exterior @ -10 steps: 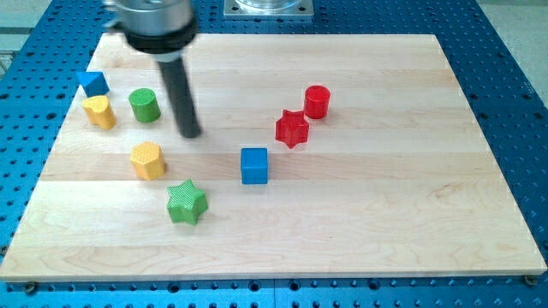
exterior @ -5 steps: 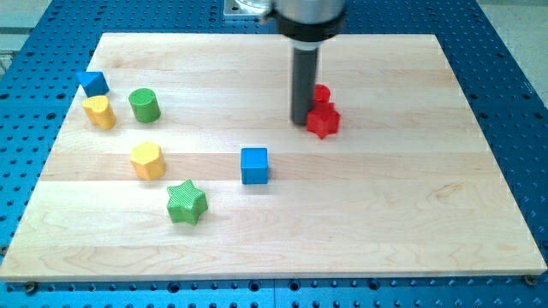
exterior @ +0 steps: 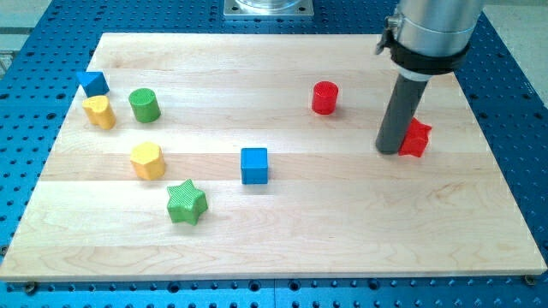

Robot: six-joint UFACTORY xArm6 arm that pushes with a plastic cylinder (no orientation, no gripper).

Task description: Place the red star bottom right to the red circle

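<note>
The red circle [exterior: 324,97] stands on the wooden board [exterior: 282,248] right of centre near the view's top. The red star [exterior: 416,139] lies well to its lower right, partly hidden behind my rod. My tip [exterior: 390,150] rests on the board touching the star's left side. The rod rises toward the view's top right.
A blue cube [exterior: 254,165] sits at the centre. A green star [exterior: 187,202] and a yellow hexagon [exterior: 147,160] lie lower left. A green cylinder [exterior: 144,105], a yellow block [exterior: 99,112] and a blue triangle [exterior: 92,83] cluster at the left.
My tip swept from the left across to the right, pushing the red star from lower left of the red circle to well to its lower right.
</note>
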